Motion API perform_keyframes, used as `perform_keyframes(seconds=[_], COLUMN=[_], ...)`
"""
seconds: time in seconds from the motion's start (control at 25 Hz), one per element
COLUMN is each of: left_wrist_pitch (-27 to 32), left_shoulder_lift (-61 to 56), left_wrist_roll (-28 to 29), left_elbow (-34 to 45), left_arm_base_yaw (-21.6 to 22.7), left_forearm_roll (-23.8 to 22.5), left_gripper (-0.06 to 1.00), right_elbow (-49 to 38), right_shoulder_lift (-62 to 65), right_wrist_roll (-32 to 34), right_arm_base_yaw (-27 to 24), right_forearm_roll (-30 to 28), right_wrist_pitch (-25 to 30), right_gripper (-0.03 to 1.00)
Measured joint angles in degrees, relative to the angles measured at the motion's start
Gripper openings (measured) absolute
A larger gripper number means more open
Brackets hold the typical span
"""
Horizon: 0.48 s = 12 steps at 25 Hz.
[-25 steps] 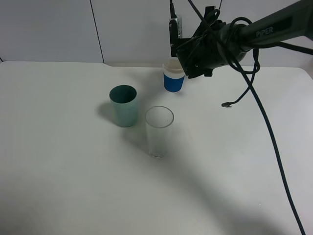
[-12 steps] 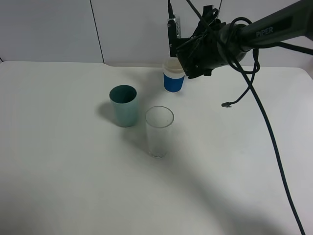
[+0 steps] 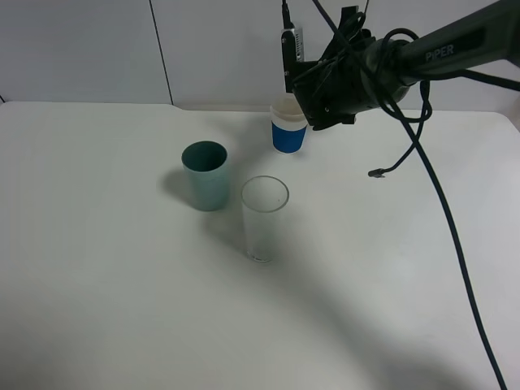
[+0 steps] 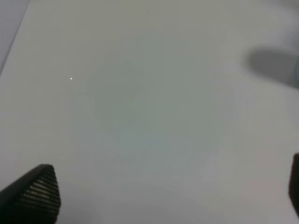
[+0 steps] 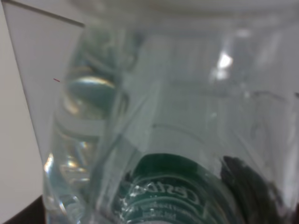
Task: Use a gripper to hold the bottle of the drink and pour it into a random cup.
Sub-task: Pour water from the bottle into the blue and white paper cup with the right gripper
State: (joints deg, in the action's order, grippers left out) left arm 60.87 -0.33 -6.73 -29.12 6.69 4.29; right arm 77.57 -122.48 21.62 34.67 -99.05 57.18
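Note:
The bottle of the drink [image 5: 159,140] fills the right wrist view, clear plastic with a green label low down. My right gripper [image 3: 307,81] is shut on it and hangs at the back of the table, just above and to the right of the cup [image 3: 288,132], which is blue with a white rim. In the exterior high view the gripper's black body hides most of the bottle. I cannot see any liquid falling. My left gripper [image 4: 166,198] is open over bare table, with a fingertip [image 4: 37,193] low at each side of its wrist view.
A teal cup [image 3: 205,175] and a tall clear glass [image 3: 264,218] stand in the middle of the white table [image 3: 122,309]. A loose black cable [image 3: 439,203] trails from the right arm down the table's right side. A grey wall runs along the back.
The right gripper with the bottle has edged slightly up over the blue cup. The cups and the glass have stayed where they were.

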Motion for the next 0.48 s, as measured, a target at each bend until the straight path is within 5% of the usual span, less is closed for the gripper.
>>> perform_keyframes(seconds=[0.48], left_wrist_pitch=[0.0], left_shoulder_lift=[0.0], left_wrist_roll=[0.0], left_elbow=[0.0], left_arm_base_yaw=[0.0], left_forearm_roll=[0.0], left_gripper=[0.99], right_elbow=[0.0], right_shoulder_lift=[0.0], right_wrist_roll=[0.2], right_arm_base_yaw=[0.0], right_forearm_roll=[0.0], right_wrist_pitch=[1.5], right_gripper=[0.56])
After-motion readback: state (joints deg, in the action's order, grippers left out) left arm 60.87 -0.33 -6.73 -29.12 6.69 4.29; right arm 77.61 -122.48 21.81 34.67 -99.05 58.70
